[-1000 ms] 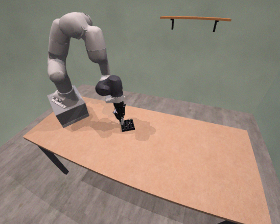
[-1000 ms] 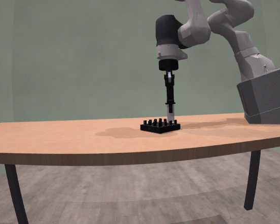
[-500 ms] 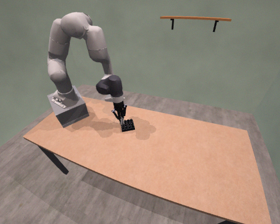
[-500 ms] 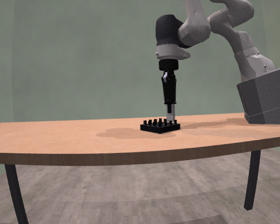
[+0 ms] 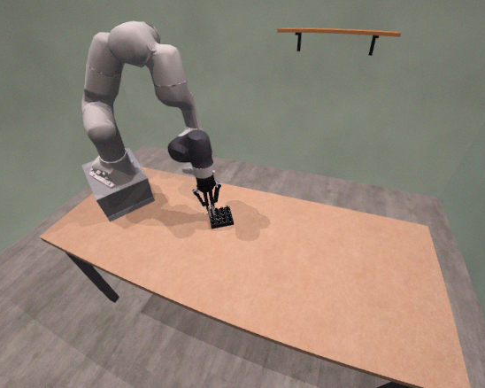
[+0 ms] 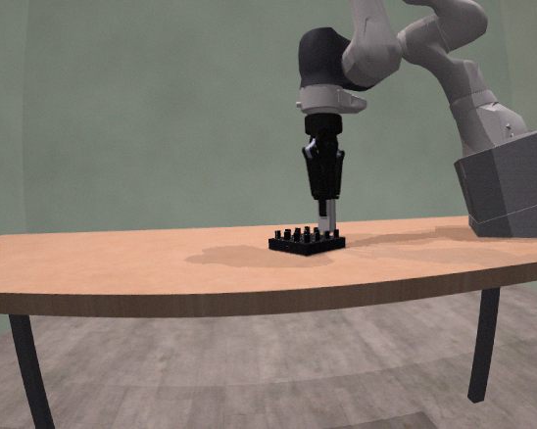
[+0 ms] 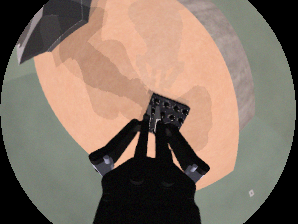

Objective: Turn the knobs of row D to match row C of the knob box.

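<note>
With its slender fingers drawn close together and aimed downward, the tool reaches in among the knobs of the knob box; the narrow space between the fingertips is too small to read, so I cannot tell whether they grip a knob or merely stand around or beside one. The tips are down at knob height, over the part of the box nearer the arm's base, and contact with any one knob cannot be made out. Dark, angular linkages spread out above the fingers, while the lower finger pieces show a pale, smooth metallic grey against the black body. The box is a low, square-edged black block, dotted with short upright cylindrical knobs in rows, and it lies level on the surface, a fine-grained, warm tan top with a darker brown edge. White flecks show on the box, too tiny for me to read names, marks or where the lines point. Rounded, matt pale-grey shells form the arm, which stands on a boxy grey pedestal; soft-edged shadows fall across the tan on both sides of the box.
</note>
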You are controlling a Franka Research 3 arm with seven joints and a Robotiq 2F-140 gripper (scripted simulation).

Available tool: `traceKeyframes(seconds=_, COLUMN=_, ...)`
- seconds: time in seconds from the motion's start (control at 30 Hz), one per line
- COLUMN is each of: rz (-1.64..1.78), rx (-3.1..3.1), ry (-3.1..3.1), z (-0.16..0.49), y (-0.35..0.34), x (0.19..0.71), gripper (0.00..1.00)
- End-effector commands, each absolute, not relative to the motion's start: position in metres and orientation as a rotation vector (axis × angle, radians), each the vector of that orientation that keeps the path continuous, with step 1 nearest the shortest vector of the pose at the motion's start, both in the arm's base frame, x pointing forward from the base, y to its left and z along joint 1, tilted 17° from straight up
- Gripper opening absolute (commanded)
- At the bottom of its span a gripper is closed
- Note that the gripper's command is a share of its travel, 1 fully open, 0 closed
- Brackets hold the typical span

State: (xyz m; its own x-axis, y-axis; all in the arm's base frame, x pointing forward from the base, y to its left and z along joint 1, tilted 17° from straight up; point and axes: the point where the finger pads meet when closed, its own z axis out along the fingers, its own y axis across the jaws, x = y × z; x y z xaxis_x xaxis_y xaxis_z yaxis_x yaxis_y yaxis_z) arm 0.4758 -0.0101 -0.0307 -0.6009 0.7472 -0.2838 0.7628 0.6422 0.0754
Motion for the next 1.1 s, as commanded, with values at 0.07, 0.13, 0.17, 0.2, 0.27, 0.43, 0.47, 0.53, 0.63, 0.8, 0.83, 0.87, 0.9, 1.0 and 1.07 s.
traceKeyframes(seconds=0.07, rz=-0.056, rx=1.388, ry=2.48, z=-0.0302, y=-0.0112, x=0.4768, gripper=0.05)
traceKeyframes(seconds=0.13, rz=-0.053, rx=1.402, ry=2.471, z=-0.0302, y=-0.0112, x=0.4768, gripper=0.05)
traceKeyframes(seconds=0.17, rz=-0.051, rx=1.416, ry=2.463, z=-0.0302, y=-0.0112, x=0.4768, gripper=0.05)
traceKeyframes(seconds=0.2, rz=-0.049, rx=1.428, ry=2.456, z=-0.0302, y=-0.0112, x=0.4768, gripper=0.05)
traceKeyframes(seconds=0.27, rz=-0.045, rx=1.451, ry=2.442, z=-0.0302, y=-0.0112, x=0.4768, gripper=0.05)
traceKeyframes(seconds=0.43, rz=-0.038, rx=1.491, ry=2.417, z=-0.0302, y=-0.0112, x=0.4768, gripper=0.05)
traceKeyframes(seconds=0.47, rz=-0.037, rx=1.497, ry=2.414, z=-0.0302, y=-0.0112, x=0.4768, gripper=0.05)
traceKeyframes(seconds=0.53, rz=-0.035, rx=1.506, ry=2.408, z=-0.0302, y=-0.0112, x=0.4768, gripper=0.05)
traceKeyframes(seconds=0.63, rz=-0.034, rx=1.513, ry=2.404, z=-0.0302, y=-0.0112, x=0.4768, gripper=0.05)
traceKeyframes(seconds=0.8, rz=-0.032, rx=1.52, ry=2.399, z=-0.0302, y=-0.0112, x=0.4768, gripper=0.05)
traceKeyframes(seconds=0.83, rz=-0.032, rx=1.521, ry=2.399, z=-0.0302, y=-0.0112, x=0.4768, gripper=0.05)
traceKeyframes(seconds=0.87, rz=-0.032, rx=1.521, ry=2.399, z=-0.0302, y=-0.0112, x=0.4768, gripper=0.05)
traceKeyframes(seconds=0.9, rz=-0.032, rx=1.521, ry=2.399, z=-0.0302, y=-0.0112, x=0.4768, gripper=0.05)
traceKeyframes(seconds=1.0, rz=-0.032, rx=1.521, ry=2.398, z=-0.0302, y=-0.0112, x=0.4768, gripper=0.05)
traceKeyframes(seconds=1.07, rz=-0.032, rx=1.521, ry=2.398, z=-0.0302, y=-0.0112, x=0.4768, gripper=0.05)
